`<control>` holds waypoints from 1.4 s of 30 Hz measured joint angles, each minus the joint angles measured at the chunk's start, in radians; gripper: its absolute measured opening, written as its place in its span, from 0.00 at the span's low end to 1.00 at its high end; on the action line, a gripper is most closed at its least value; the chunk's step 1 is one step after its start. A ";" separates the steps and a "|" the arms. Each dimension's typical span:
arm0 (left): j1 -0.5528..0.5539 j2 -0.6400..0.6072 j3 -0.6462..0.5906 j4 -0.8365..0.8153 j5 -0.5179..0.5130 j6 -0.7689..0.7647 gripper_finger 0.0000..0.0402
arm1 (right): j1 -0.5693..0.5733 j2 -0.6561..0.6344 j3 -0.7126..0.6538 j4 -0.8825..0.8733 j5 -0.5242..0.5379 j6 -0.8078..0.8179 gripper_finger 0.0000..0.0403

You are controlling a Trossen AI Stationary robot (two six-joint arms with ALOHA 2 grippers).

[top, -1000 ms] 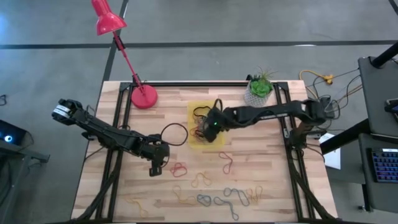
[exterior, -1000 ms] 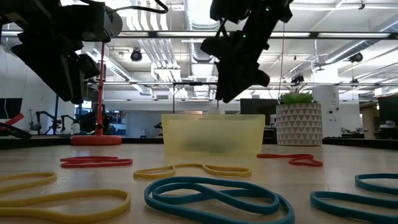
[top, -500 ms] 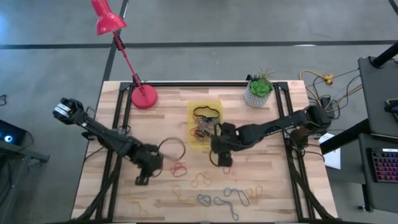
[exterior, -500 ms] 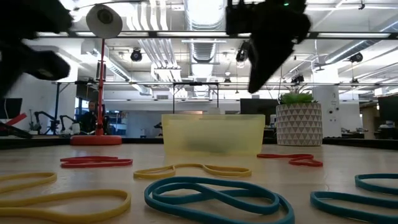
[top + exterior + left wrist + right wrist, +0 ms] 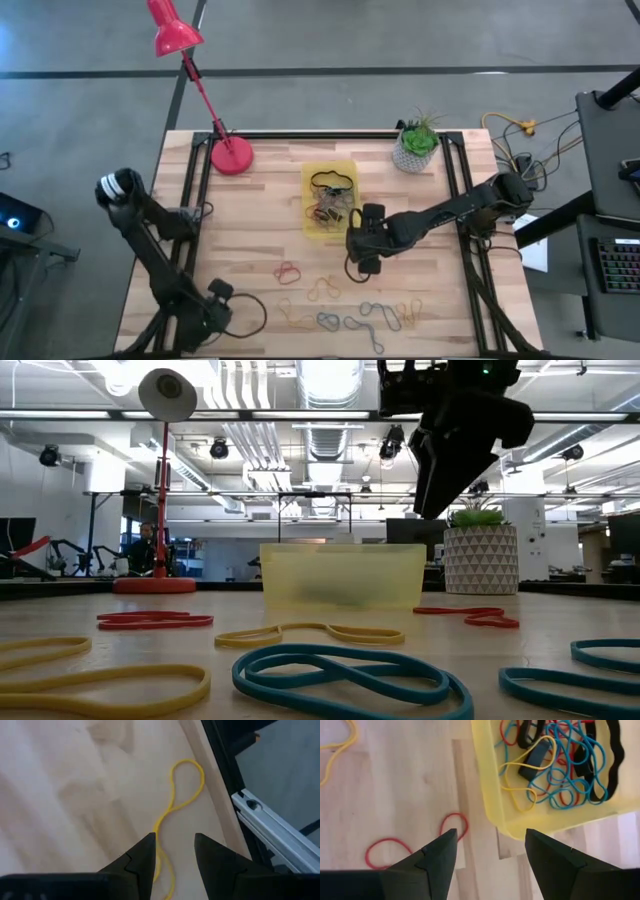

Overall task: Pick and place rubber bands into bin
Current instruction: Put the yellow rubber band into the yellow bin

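Observation:
The yellow bin (image 5: 330, 198) sits mid-table with several tangled bands and a black block inside (image 5: 555, 765). My right gripper (image 5: 491, 834) is part open above the wood just off the bin's near rim (image 5: 520, 827), over a red band (image 5: 415, 847); it hangs above the table (image 5: 455, 450). My left gripper (image 5: 175, 837) is open narrowly near the table's near-left corner (image 5: 215, 302), above a yellow band (image 5: 175, 795) lying flat. More loose bands lie along the near side: red (image 5: 288, 270), tan (image 5: 322, 290) and a blue and tan cluster (image 5: 380, 315).
A red lamp base (image 5: 232, 155) stands far left and a white plant pot (image 5: 415, 150) far right. Black frame rails run along both table sides, one close beside my left gripper (image 5: 225, 805). A black cable loop (image 5: 252, 312) hangs off the left wrist.
My right gripper has moved from over the bin toward the table's near edge and now hangs just off the bin's near rim. My left arm has swung from the table's middle to the near-left corner. The bands on the table lie as before.

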 joint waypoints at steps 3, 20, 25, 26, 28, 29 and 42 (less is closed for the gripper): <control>-0.010 0.075 0.004 0.069 -0.007 -0.026 0.30 | -0.001 0.000 -0.005 0.001 0.002 0.000 0.55; -0.007 0.167 -0.047 0.087 -0.058 -0.157 0.11 | -0.001 0.001 -0.017 0.038 0.002 0.062 0.55; -0.006 0.166 -0.112 0.082 -0.051 -0.158 0.02 | 0.000 0.001 -0.019 0.044 0.002 0.063 0.55; -0.003 0.165 -0.118 0.060 -0.046 -0.153 0.01 | 0.000 0.001 -0.018 0.044 0.002 0.063 0.55; 0.012 0.151 -0.120 0.001 -0.031 -0.119 0.00 | 0.000 0.001 -0.018 0.044 0.001 0.063 0.55; 0.024 0.137 -0.122 -0.038 -0.026 -0.090 0.00 | 0.000 0.001 -0.018 0.044 0.001 0.063 0.55; 0.577 -0.311 -0.104 -0.573 -0.367 0.346 0.00 | 0.010 -0.001 -0.019 0.033 0.000 0.131 0.55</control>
